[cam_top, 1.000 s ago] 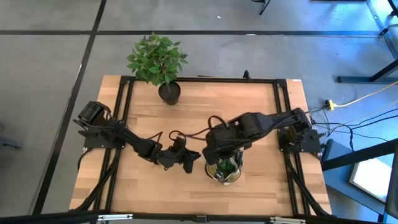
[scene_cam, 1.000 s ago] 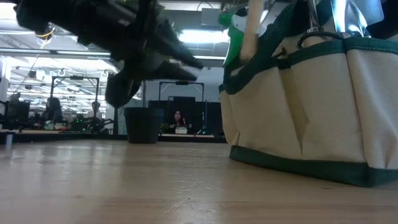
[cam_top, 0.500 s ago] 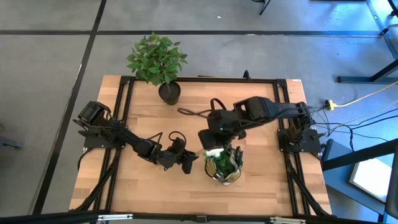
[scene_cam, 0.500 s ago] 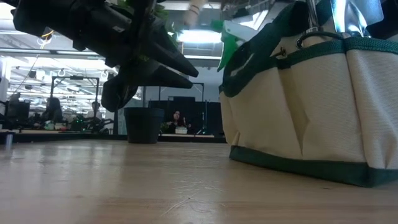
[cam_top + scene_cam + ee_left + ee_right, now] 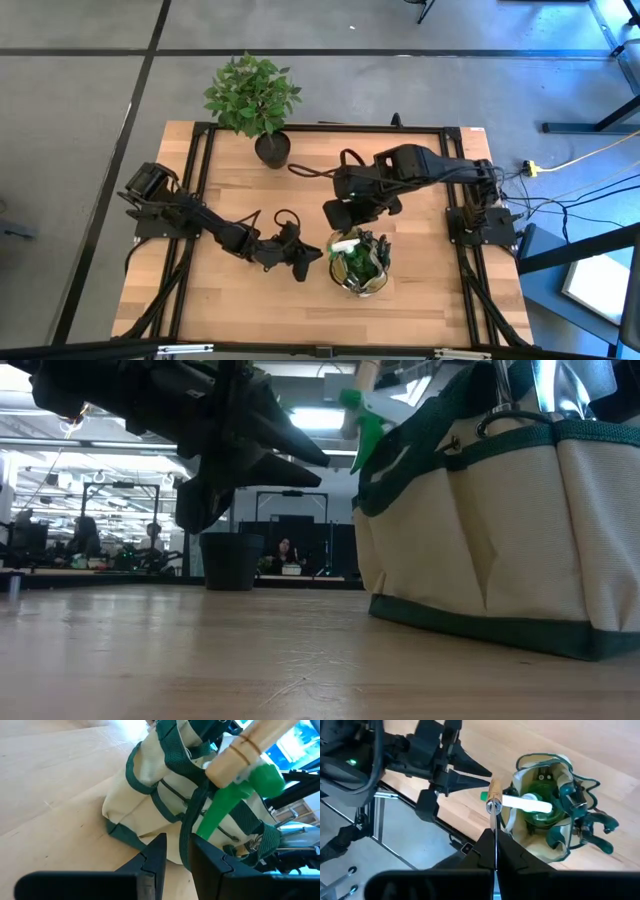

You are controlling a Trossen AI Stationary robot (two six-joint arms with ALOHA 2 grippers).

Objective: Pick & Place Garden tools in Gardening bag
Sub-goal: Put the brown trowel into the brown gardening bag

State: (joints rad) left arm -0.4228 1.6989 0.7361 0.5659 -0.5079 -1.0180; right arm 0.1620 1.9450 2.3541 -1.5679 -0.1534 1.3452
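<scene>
- my right gripper [image 5: 494, 851] hangs above the table, just up-frame of the gardening bag [image 5: 360, 268] in the high view; in its own wrist view the two dark fingers are pressed together on a thin metal blade.
- that blade belongs to a wooden-handled tool [image 5: 494, 795] — the handle end points away from me, over the near rim of the bag.
- the bag sits low and centre in the high view, right of my left gripper [image 5: 305, 262]; in the low view it fills the right side, tan cloth with green trim [image 5: 500, 510].
- inside it the spray bottle [image 5: 540, 812] stands with its white trigger [image 5: 527, 804] lying across the opening, and green-handled snips [image 5: 585, 827] hang over the far rim.
- in the low view the bottle's green nozzle [image 5: 360, 420] pokes out at the top, left of the bag's rim.
- my left gripper hovers just left of the bag, tips aimed at it; in its wrist view the fingers [image 5: 155, 857] stand a narrow gap apart, holding nothing, with a green bag strap seen between them — whether they touch it i cannot tell.
- the potted plant [image 5: 255, 100] stands at the upper left of the table [image 5: 420, 310], well apart from the bag.
</scene>
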